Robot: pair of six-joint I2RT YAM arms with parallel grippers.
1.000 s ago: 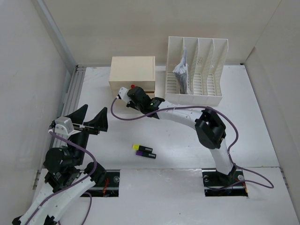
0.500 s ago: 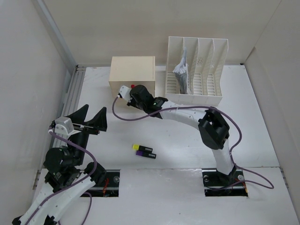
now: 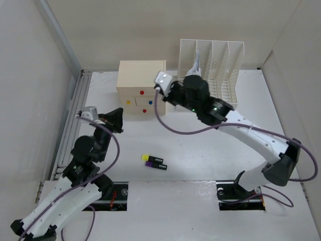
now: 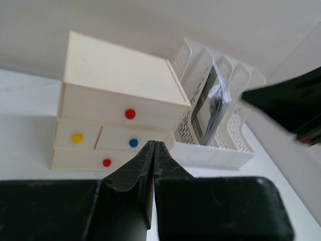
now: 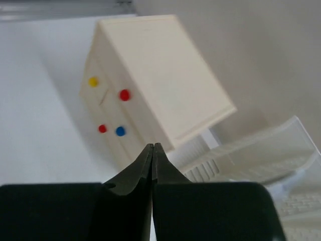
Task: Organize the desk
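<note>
The white desk holds a cream four-drawer box at the back, all its drawers pushed in, with red, yellow and blue knobs. Two black markers, one yellow-capped and one purple-capped, lie near the front centre. My left gripper hovers at the left, shut on nothing, and points toward the box; its tips are pressed together. My right gripper is raised above the desk just right of the box, also shut and empty, looking down on the box.
A white slotted file rack stands right of the drawer box with papers in its left slot. Walls enclose the desk on three sides. The right arm's elbow hangs over the right front of the desk.
The left gripper has shut and shifted right, toward the box. The right gripper has pulled away from the box front and lifted up to the right, uncovering the drawer knobs.
</note>
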